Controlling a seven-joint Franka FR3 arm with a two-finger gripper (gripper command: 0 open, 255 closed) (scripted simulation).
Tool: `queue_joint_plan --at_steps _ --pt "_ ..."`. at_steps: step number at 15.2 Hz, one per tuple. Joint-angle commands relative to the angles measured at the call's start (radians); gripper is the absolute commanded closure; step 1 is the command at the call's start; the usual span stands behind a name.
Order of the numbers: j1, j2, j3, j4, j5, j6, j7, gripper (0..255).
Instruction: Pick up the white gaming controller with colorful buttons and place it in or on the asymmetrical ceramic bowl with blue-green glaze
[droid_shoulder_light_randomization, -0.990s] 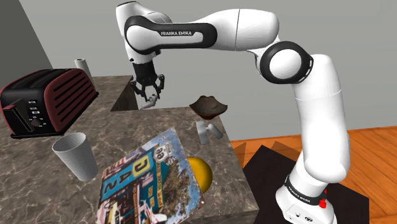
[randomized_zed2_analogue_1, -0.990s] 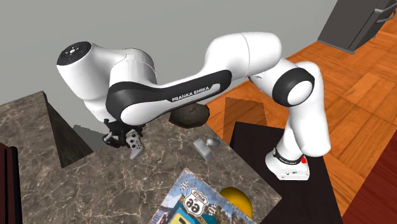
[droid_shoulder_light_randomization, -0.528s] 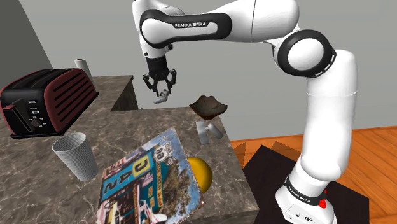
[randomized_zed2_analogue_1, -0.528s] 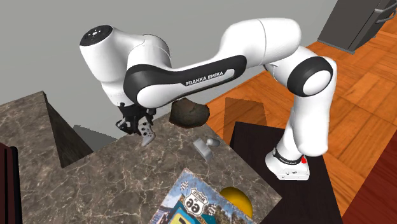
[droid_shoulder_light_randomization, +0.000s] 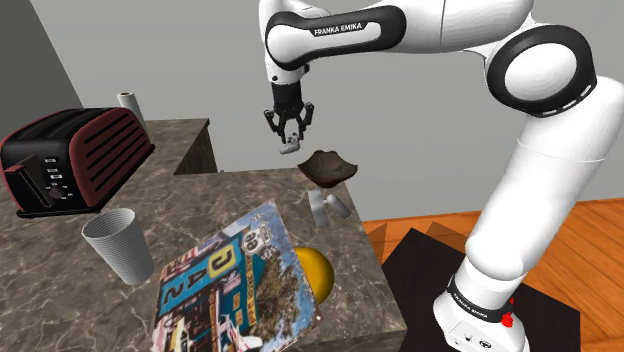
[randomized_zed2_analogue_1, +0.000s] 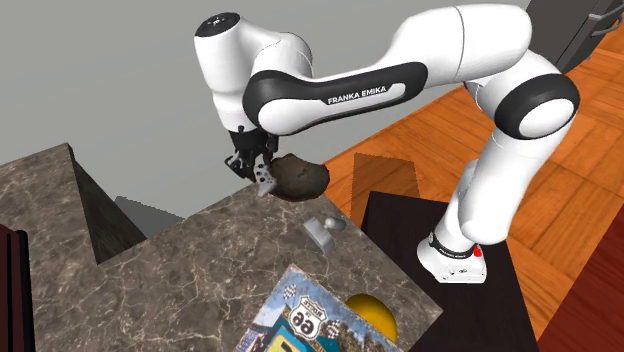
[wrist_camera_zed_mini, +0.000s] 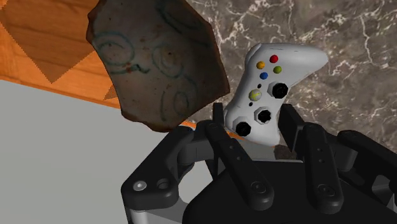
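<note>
The white gaming controller with coloured buttons hangs in the air, clasped between my black fingers. My gripper is shut on the controller above the counter, just to the shoulder view's left of the bowl. The bowl is dark brown, irregular, with faint blue-green swirls inside, and it stands at the counter's far corner. In the second exterior view the gripper holds the controller right beside the bowl's rim.
On the marble counter lie a colourful magazine, a yellow round object, a white ribbed cup, a dark red toaster, a paper roll and a small grey object. Orange wood floor lies beyond the counter's edge.
The arm has lifted and swung toward the shoulder view's right with the controller in its grip, from above the counter's notch to just beside the bowl.
</note>
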Motion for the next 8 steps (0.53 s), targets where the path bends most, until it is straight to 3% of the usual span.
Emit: queue_joint_plan --at_steps 1,8 --pt "-0.028 -0.053 -0.023 -0.059 0.019 0.016 -0.053 255" --pt "-0.104 -0.207 -0.119 -0.220 0.059 0.043 -0.233 255"
